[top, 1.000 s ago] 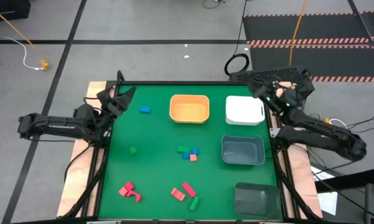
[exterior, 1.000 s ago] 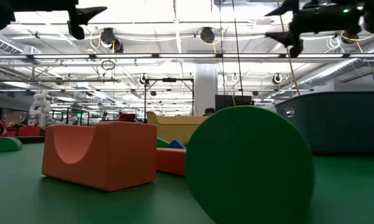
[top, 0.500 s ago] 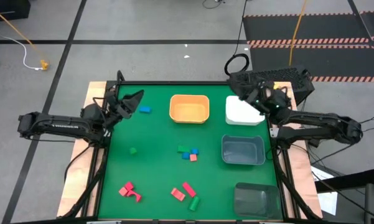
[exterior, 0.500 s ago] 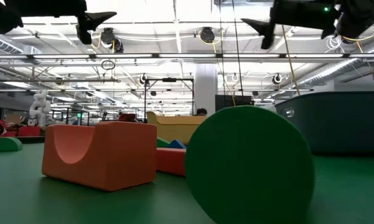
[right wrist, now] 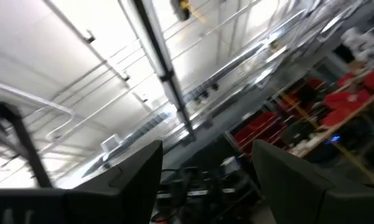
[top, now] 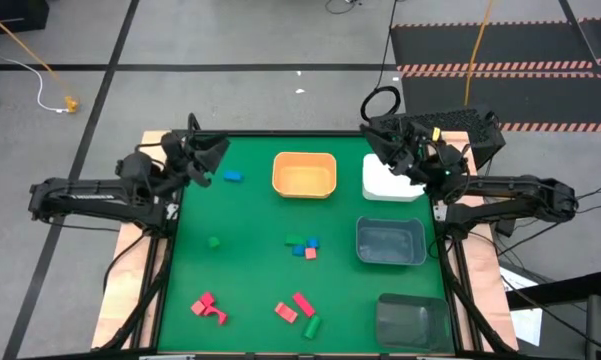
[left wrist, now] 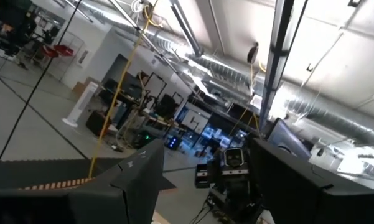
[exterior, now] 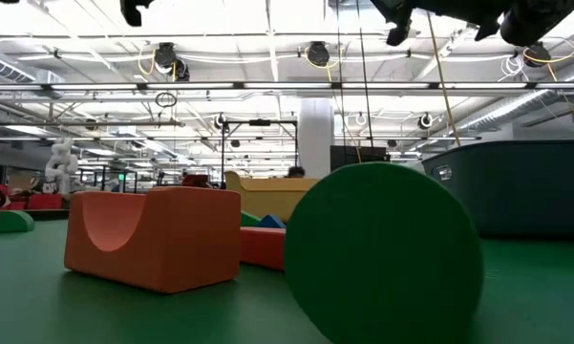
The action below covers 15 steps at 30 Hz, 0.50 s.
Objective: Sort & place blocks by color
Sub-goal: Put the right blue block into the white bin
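Both your arms swung inward: left gripper [top: 208, 152] spread near the blue block [top: 233, 177], right gripper [top: 382, 143] spread over the white bin [top: 392, 186]. Other blocks [top: 302, 245] sit mid-surface, untouched.

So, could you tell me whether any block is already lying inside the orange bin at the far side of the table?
No, the high view shows the orange plastic bin with a bare floor, and the blocks, such as the small blue block, lie on the green mat.

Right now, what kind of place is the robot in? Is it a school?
Probably not a school: it looks like a big robot lab or workshop. Bare pipes and lights hang from the high ceiling, cables run across the grey floor, and shelves stand behind the green table.
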### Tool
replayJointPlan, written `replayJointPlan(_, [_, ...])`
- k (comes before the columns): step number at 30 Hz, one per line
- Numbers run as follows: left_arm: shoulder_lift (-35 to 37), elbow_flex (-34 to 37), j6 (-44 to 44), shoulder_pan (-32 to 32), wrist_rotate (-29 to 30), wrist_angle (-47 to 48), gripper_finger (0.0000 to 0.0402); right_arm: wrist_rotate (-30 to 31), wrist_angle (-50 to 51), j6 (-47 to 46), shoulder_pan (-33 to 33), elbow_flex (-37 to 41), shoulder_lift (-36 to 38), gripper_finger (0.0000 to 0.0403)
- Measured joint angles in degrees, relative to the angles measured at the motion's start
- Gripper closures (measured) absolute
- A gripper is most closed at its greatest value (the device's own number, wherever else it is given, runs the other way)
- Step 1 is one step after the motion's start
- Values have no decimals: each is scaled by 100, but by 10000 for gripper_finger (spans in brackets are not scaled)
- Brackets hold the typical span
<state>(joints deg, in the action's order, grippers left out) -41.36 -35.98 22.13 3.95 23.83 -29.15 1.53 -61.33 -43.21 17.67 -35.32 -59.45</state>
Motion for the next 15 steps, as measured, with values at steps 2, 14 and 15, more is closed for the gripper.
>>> replayJointPlan(2, [0, -154, -48, -52, 0, 182, 160, -130, -4, 36, -35, 1, 8, 161])
replayJointPlan(14, [0, -271, -150, -533, 0, 375, 160, -644, -437, 839, -940, 1, 5, 161])
replayJointPlan(15, [-2, -271, -143, -569, 0, 410, 160, -515, -370, 924, -1072, -24, -12, 161])
